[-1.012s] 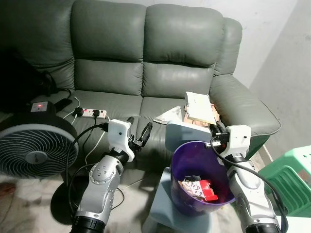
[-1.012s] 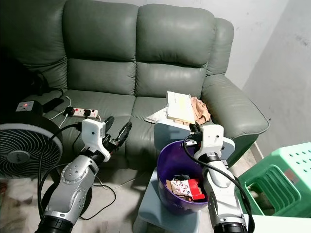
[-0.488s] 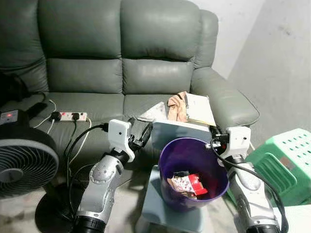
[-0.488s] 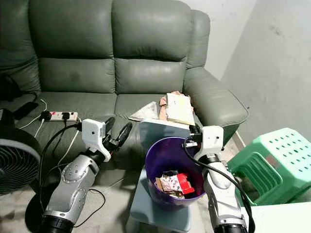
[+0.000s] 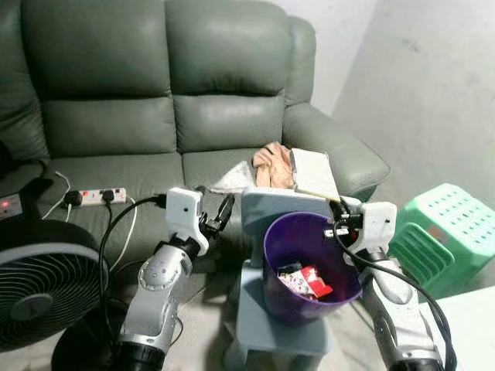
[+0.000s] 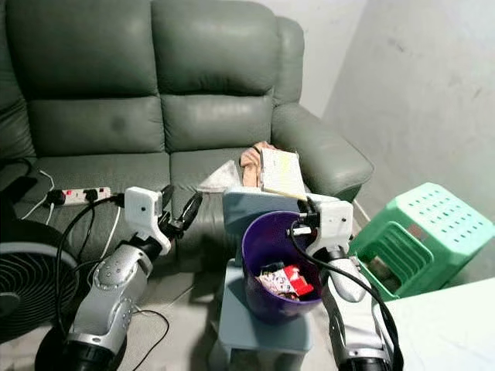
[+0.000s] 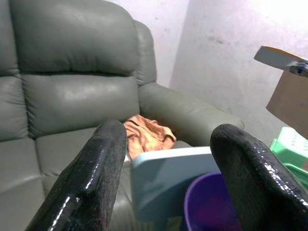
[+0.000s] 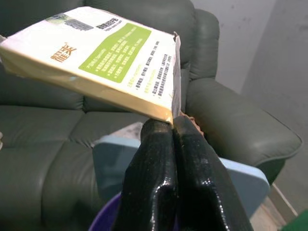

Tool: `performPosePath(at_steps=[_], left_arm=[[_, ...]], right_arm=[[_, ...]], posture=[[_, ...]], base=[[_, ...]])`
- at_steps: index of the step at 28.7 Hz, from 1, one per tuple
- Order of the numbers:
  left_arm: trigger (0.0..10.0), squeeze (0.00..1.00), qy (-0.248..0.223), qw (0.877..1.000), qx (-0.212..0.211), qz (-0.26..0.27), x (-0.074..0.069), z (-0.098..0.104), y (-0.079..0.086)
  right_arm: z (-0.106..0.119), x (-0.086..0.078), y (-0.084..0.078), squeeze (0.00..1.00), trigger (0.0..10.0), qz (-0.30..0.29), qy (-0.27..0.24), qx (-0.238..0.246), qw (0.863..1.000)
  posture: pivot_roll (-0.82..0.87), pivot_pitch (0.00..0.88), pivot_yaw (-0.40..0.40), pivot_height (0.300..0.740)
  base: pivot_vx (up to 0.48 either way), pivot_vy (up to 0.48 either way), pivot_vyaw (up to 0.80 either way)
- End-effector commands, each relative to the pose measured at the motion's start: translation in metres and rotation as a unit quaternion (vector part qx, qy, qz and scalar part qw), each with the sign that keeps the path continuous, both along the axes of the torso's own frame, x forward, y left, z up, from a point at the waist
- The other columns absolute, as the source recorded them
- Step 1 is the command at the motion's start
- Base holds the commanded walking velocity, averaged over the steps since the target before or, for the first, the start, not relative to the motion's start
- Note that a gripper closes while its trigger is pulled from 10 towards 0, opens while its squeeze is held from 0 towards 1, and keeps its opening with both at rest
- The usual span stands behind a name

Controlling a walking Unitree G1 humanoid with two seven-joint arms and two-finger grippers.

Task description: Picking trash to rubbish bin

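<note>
My right gripper (image 5: 338,207) is shut on the corner of a cream paper pack (image 5: 313,171) with a green label (image 8: 96,53), held up over the far rim of the purple bin (image 5: 309,263). The black fingers (image 8: 163,159) are pressed together on the pack's edge. The bin stands on a blue-grey stool (image 5: 278,325) and holds red and white wrappers (image 5: 305,280). My left gripper (image 5: 216,216) hangs open and empty by the sofa's front edge, left of the bin; its wide-apart fingers (image 7: 96,168) frame the sofa and the stool's back.
A grey-green sofa (image 5: 155,116) carries an orange cloth (image 5: 271,161), a white wrapper (image 5: 228,179) and a power strip (image 5: 97,195) with cables. A black fan (image 5: 39,286) stands at the left. A green plastic stool (image 5: 445,232) sits at the right by the wall.
The whole picture has shifted: the camera turned to the right, so the sofa slid left and the green stool came further in. Both arms turned with the camera, pack still held.
</note>
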State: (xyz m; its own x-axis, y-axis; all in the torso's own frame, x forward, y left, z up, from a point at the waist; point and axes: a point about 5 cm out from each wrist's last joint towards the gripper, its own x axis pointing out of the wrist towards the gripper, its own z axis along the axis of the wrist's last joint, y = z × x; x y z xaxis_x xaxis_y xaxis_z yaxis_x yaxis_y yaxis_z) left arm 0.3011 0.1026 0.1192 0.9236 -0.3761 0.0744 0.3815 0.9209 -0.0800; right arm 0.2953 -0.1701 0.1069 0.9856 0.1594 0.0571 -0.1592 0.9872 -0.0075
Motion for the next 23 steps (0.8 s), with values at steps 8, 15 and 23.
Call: performPosePath(at_steps=[8, 15, 23], left_arm=[[10.0, 0.0, 0.003, 0.999, 0.013, -0.038, -0.006, 0.0, -0.013], [10.0, 0.0, 0.006, 0.993, 0.027, -0.119, -0.029, -0.007, -0.033], [10.0, 0.0, 0.013, 0.987, 0.022, -0.161, -0.054, -0.006, -0.047]], right_arm=[[0.002, 0.004, -0.009, 0.0, 10.0, -0.03, 0.014, -0.017, 0.999], [0.001, 0.016, -0.018, 0.0, 10.0, -0.058, 0.048, -0.076, 0.994], [0.007, 0.03, -0.019, 0.0, 10.0, -0.047, 0.063, -0.104, 0.991]], posture=[[0.0, 0.0, -0.093, 0.74], [0.0, 0.0, -0.099, 0.74], [0.01, 0.0, -0.123, 0.74]], base=[[0.0, 0.0, 0.0], [0.0, 0.0, 0.0], [0.0, 0.0, 0.0]])
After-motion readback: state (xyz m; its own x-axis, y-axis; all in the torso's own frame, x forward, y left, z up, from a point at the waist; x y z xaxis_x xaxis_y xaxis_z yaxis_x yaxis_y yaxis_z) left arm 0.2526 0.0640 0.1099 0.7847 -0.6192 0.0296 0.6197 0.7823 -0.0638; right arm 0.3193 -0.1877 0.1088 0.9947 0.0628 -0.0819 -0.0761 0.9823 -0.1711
